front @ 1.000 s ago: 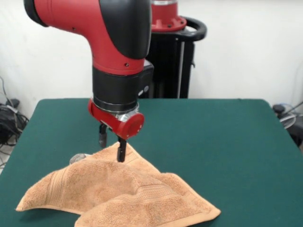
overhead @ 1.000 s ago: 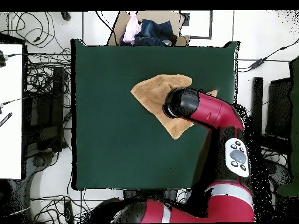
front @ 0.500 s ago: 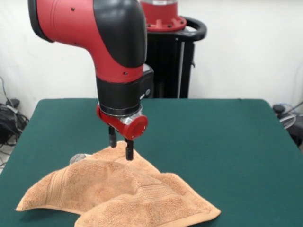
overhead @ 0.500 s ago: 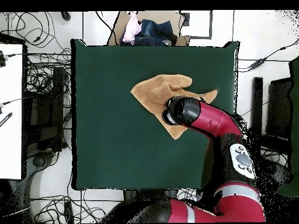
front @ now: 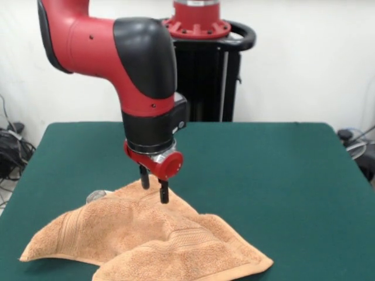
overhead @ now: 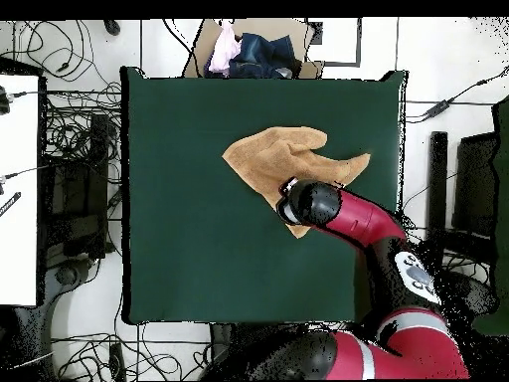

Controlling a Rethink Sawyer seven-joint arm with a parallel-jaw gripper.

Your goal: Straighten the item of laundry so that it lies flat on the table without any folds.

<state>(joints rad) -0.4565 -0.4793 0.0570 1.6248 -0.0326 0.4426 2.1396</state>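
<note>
Desk (front: 281, 175) is covered in dark green cloth, with a white wall behind it and tangled cables (overhead: 70, 149) on the floor beside it. A box of clothes (overhead: 254, 50) sits just past the desk's edge opposite the robot's base. Towel (front: 146, 237) lies rumpled and folded over itself on the desk, toward that edge. Tool (front: 153, 188) hangs over the towel's flatter corner toward the robot's base, its two fingers (front: 164, 192) fully open, released and gripping nothing, tips just at the cloth.
</note>
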